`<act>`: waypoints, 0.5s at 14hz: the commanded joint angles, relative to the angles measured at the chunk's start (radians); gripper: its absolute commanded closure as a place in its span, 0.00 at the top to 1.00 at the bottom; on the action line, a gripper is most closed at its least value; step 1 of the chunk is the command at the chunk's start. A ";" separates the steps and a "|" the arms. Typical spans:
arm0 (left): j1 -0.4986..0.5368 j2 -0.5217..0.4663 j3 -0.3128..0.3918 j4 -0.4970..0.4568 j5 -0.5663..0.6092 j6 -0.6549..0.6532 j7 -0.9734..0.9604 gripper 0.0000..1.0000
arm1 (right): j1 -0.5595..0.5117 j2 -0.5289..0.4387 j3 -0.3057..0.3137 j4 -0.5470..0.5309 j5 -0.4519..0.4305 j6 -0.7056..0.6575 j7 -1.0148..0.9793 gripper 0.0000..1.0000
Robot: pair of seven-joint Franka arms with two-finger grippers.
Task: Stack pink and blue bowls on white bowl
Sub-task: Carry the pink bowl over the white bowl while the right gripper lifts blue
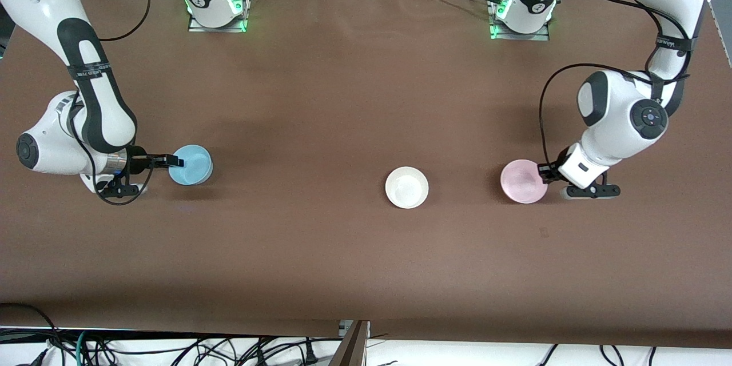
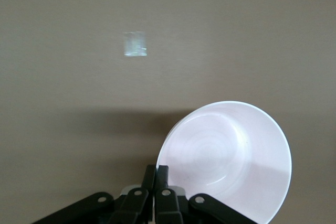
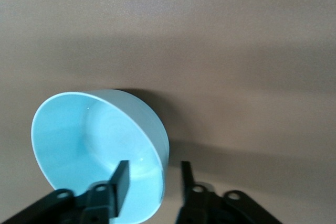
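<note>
Left gripper (image 1: 543,172) is clamped tight on the rim of the pink bowl (image 1: 522,181), toward the left arm's end of the table. Right gripper (image 1: 174,160) straddles the blue bowl's (image 1: 191,164) rim — fingers apart, one inside, one outside. White bowl (image 1: 406,187) sits between the two, untouched.

arms: white shells, black joints | cables: black (looped) | bases: green-lit
</note>
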 commanded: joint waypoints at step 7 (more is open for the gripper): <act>-0.068 -0.009 -0.165 0.031 -0.009 -0.004 -0.426 0.00 | -0.011 -0.019 0.038 -0.010 0.023 -0.018 -0.016 0.00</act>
